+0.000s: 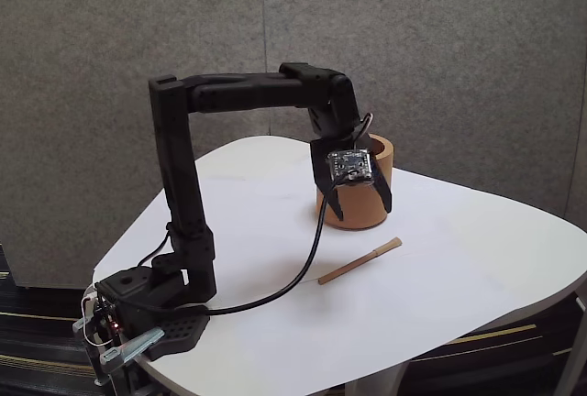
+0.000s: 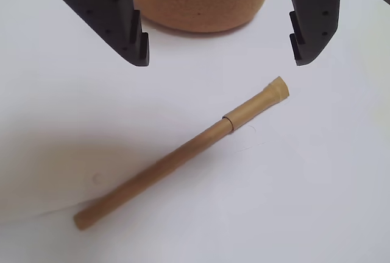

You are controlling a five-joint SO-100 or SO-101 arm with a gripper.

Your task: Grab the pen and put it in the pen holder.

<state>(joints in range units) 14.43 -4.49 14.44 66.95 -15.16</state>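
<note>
On the white table (image 1: pixel 275 231), a light, stiff pen (image 2: pixel 183 153) is seen at six o'clock beneath the spread, empty gripper (image 2: pixel 219 59), best pinched mid-shaft, the pen holder (image 2: pixel 201 1) at twelve

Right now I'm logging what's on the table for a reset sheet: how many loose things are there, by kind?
Pen: 1, lying flat on the white table
Pen holder: 1, upright behind the open gripper
Total: 2
</note>
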